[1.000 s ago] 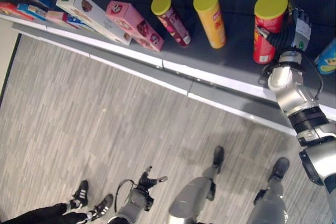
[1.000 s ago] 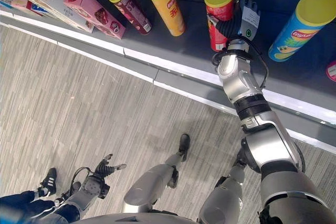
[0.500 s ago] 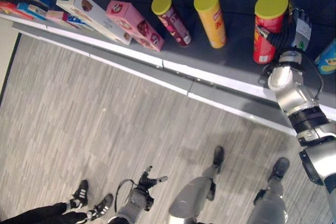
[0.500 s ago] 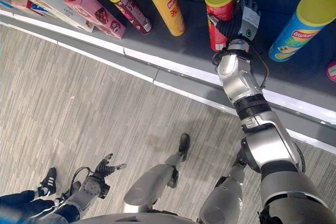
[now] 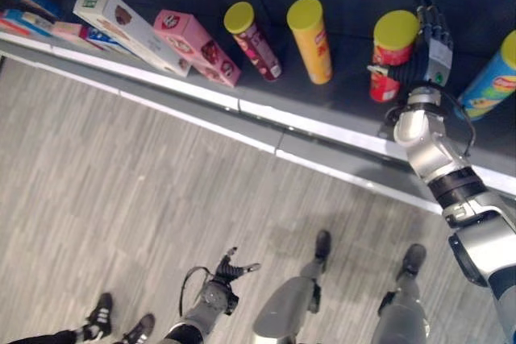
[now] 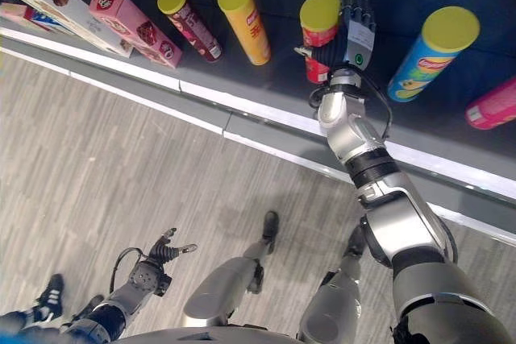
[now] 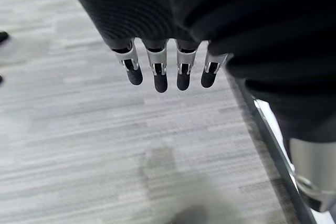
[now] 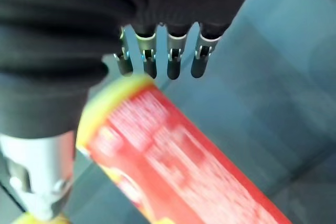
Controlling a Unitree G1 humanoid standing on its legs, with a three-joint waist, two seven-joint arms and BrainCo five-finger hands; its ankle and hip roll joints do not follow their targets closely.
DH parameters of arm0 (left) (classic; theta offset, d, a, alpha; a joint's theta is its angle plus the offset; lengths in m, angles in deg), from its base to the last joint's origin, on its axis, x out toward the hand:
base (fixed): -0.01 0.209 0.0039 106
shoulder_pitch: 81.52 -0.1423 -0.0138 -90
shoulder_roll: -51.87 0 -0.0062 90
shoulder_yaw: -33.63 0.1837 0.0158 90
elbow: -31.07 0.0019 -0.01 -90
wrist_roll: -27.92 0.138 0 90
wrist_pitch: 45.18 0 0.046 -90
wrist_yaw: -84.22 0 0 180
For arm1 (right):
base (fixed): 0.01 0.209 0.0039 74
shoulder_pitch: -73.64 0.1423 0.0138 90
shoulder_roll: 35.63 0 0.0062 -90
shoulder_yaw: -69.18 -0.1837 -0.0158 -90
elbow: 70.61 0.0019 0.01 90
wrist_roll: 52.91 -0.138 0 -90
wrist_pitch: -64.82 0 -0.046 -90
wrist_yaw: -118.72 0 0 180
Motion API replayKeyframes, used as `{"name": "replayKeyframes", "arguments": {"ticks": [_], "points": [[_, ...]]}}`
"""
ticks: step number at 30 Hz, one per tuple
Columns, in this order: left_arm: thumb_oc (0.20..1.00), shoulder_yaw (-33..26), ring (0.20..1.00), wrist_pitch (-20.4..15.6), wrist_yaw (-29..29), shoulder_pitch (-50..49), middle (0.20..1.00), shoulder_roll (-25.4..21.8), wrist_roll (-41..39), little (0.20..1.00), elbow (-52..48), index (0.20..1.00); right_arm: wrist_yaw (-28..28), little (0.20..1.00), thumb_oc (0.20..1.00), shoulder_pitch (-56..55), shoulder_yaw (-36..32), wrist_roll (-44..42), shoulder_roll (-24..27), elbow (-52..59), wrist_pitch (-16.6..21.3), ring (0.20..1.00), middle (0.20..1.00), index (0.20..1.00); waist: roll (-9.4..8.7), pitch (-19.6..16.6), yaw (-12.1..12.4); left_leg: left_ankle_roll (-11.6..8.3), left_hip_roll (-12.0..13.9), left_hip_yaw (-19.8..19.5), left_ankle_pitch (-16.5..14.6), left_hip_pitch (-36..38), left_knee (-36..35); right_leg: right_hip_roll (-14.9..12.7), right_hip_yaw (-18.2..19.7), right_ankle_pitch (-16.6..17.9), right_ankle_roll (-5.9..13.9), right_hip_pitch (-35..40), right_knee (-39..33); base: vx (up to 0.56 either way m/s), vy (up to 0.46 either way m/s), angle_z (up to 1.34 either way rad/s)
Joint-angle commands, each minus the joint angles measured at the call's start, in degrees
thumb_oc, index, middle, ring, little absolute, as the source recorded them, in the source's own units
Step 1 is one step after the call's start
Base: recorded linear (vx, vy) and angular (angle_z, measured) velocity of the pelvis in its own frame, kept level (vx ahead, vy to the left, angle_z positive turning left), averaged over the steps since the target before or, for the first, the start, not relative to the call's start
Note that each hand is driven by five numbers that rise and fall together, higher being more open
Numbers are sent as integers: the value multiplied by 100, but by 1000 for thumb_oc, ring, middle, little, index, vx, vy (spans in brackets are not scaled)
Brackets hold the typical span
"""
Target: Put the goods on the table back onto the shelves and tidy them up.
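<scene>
A red can with a yellow lid stands on the dark shelf, between a yellow can and a blue can. My right hand is right beside it on the blue can's side, fingers straight and reaching past the lid, thumb across the can's middle, its tip showing past the far side. In the right wrist view the red can lies along the palm below the straight fingers. My left hand hangs low over the floor, fingers spread and holding nothing.
Further left on the shelf stand a maroon can, a pink box, a white box and flat packs. A pink can lies at the far right. A person's shoes are on the floor at lower left.
The camera has shifted. My right hand's fingers now stretch further past the red can's lid. The can keeps its place among the others, and the left hand still hangs.
</scene>
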Motion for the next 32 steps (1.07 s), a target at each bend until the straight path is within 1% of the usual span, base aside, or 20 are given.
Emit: {"name": "replayKeyframes", "arguments": {"ticks": [1,4,5,6,9,10,11,13,15,16,18,19,22,24,25,26,27,29,30,32], "points": [[1000,162,1000,170,-101,43,1000,-133,54,1000,551,1000,-165,1000,1000,-421,20,406,-83,901,332,1000,1000,1000,-264,-330,31,-276,229,417,-367,-91,58,-495,340,-324,325,-18,589,57,17,-6],[1000,-49,1000,276,-89,-34,1000,-102,177,1000,694,1000,-736,1000,1000,-1195,133,293,-220,1686,551,1000,1000,1000,-554,-435,-102,-242,282,529,-476,105,103,-463,396,-312,317,102,583,53,21,-11],[1000,-49,1000,276,-89,-51,1000,-104,181,1000,692,1000,-757,1000,1000,-1227,124,296,-218,1722,540,1000,1000,1000,-559,-435,-100,-240,278,536,-481,122,102,-467,401,-314,320,116,580,89,37,-18],[1000,-263,1000,312,-57,-129,1000,-123,261,1000,734,1000,-1405,1000,1000,-1806,132,-279,-145,2277,834,1000,1000,1000,-783,-508,-221,-211,312,627,-574,289,135,-429,473,-314,319,195,619,123,31,-23],[1000,-552,1000,368,159,-359,1000,-235,549,1000,747,1000,-2654,1000,1000,-3001,43,-1766,60,3034,1235,1000,1000,1000,-1102,-625,-387,-171,342,825,-706,629,136,-398,612,-261,367,361,711,103,45,-23],[1000,-548,1000,369,160,-361,1000,-237,549,1000,744,1000,-2661,1000,1000,-3011,34,-1769,64,3047,1229,1000,1000,1000,-1109,-637,-384,-164,331,826,-690,613,134,-408,615,-242,369,349,699,79,75,-44],[1000,-671,1000,365,389,-450,1000,-287,721,1000,796,1000,-3614,1000,1000,-3735,161,-2563,210,3111,1265,1000,1000,1000,-1255,-710,-477,-145,322,923,-756,793,124,-396,673,-181,409,425,736,66,78,-46],[1000,-751,1000,315,589,-505,1000,-359,833,1000,873,1000,-4517,1000,1000,-4372,336,-3214,361,2936,1173,1000,1000,1000,-1381,-804,-545,-139,323,1015,-823,960,122,-380,711,-144,433,503,788,84,82,-36],[1000,-788,1000,265,737,-524,1000,-416,853,1000,934,1000,-5094,1000,1000,-4734,601,-3356,498,2460,1064,1000,1000,1000,-1470,-884,-592,-131,317,1080,-850,1089,101,-376,764,-41,472,525,849,49,61,-27],[1000,-809,1000,231,768,-530,1000,-442,826,1000,972,1000,-5261,1000,1000,-4902,645,-3395,530,2157,1019,1000,1000,1000,-1526,-932,-629,-118,299,1114,-847,1112,94,-379,800,12,484,508,877,42,45,-24],[1000,-827,1000,217,809,-528,1000,-448,778,1000,980,1000,-5285,1000,1000,-4983,673,-3297,512,1854,1036,1000,1000,1000,-1552,-960,-631,-113,292,1148,-867,1171,90,-372,801,-10,487,523,882,28,32,-23],[1000,-905,1000,201,827,-543,1000,-436,635,1000,1054,1000,-5277,1000,1000,-5139,560,-3182,262,851,895,1000,1000,1000,-1621,-996,-660,-93,291,1282,-892,1291,86,-393,787,135,510,502,920,28,20,-40],[1000,-1032,1000,154,870,-600,1000,-392,384,1000,1146,1000,-4871,1000,1000,-5301,30,-2949,-217,-815,818,1000,1000,1000,-1675,-1063,-670,-98,350,1515,-959,1453,73,-414,554,64,498,515,955,34,-15,-52],[1000,-1053,1000,156,913,-596,1000,-360,259,1000,1189,1000,-4703,1000,1000,-5298,-355,-2880,-457,-1763,688,1000,1000,1000,-1694,-1108,-726,-115,408,1590,-957,1510,76,-383,547,62,489,554,946,48,-70,-58],[1000,-1053,1000,156,913,-596,1000,-360,259,1000,1189,1000,-4703,1000,1000,-5298,-355,-2880,-458,-1763,689,1000,1000,1000,-1694,-1111,-727,-114,407,1590,-957,1506,76,-384,547,62,489,551,946,48,-97,-38],[1000,-1064,1000,148,989,-616,1000,-354,161,1000,1236,1000,-4541,1000,1000,-5300,-611,-2689,-610,-2582,600,1000,1000,1000,-1681,-1181,-741,-142,459,1599,-965,1531,86,-301,558,-56,444,617,847,50,-110,-29],[1000,-1068,1000,157,1011,-598,1000,-351,110,1000,1253,1000,-4491,1000,1000,-5254,-743,-2634,-676,-2967,532,1000,1000,1000,-1671,-1229,-750,-171,503,1617,-961,1542,97,-237,536,-128,412,689,743,76,-142,-15],[1000,-1067,1000,147,1039,-600,1000,-337,55,1000,1268,1000,-4444,1000,1000,-5245,-849,-2586,-723,-3269,515,1000,1000,1000,-1663,-1283,-750,-193,541,1628,-970,1541,110,-188,509,-220,385,743,646,64,-107,-10],[1000,-1093,1000,144,1109,-624,1000,-324,-10,1000,1251,1000,-4374,1000,1000,-5277,-987,-2453,-793,-3686,454,1000,1000,1000,-1667,-1386,-752,-256,644,1653,-964,1551,137,-78,469,-355,341,851,498,78,-156,-14],[1000,-1111,1000,154,1133,-649,1000,-293,-59,1000,1241,1000,-4332,1000,1000,-5304,-1087,-2409,-844,-3920,419,1000,1000,1000,-1662,-1463,-764,-305,725,1655,-959,1587,156,11,497,-445,292,921,438,74,-168,-1]]}}
